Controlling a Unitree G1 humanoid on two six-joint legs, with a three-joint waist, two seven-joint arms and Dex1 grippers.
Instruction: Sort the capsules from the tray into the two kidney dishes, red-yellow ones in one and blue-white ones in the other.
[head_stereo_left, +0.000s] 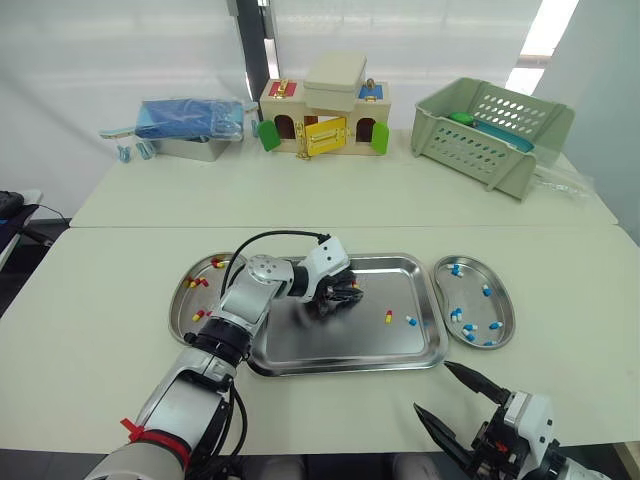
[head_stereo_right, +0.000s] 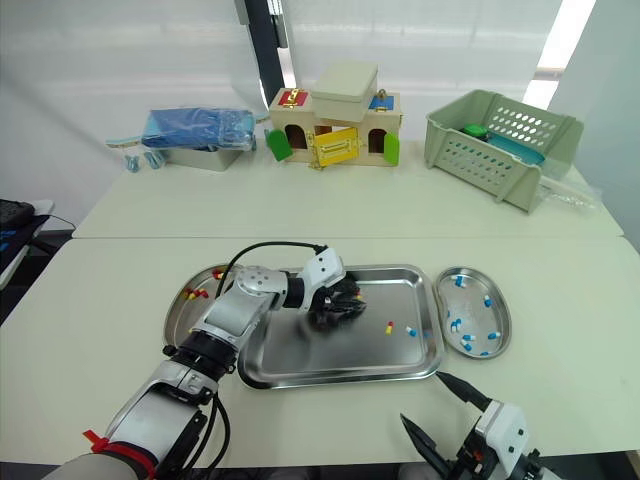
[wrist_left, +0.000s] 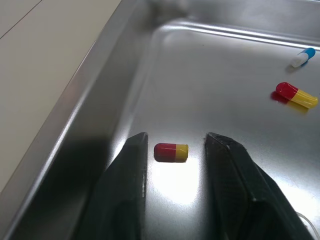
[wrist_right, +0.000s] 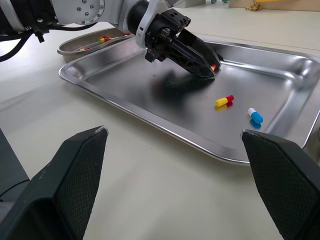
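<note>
- Left end effector: part open, nothing gripped. Tips are down at the tray floor, straddling one red-yellow capsule.
- That capsule lies flat between the two fingers with a gap on each side. It sits in the far part of the tray, w/ the tray wall close by.
- Its long axis runs finger to finger, so closing now would pinch it end-on. On slick steel I think it could squirt out.
- I'd twist the wrist a bit so the pads meet its long sides, or else close v. slowly.
- I'd keep the tips low on the floor so it can't slip under, then lift straight up before swinging.
- Drop target, I judge, is the left kidney dish, just beside the tray's left edge. It already holds red-yellow ones.
- Right kidney dish, just beside the tray's right edge, holds blue-white ones. Don't mix.
- Left to sort after this one: second red-yellow capsule and blue-white capsule, near each other at the tray's right side.
- Right end effector: wide open and empty, over the table near its front edge, clear of the tray. OK to leave it parked.
</note>
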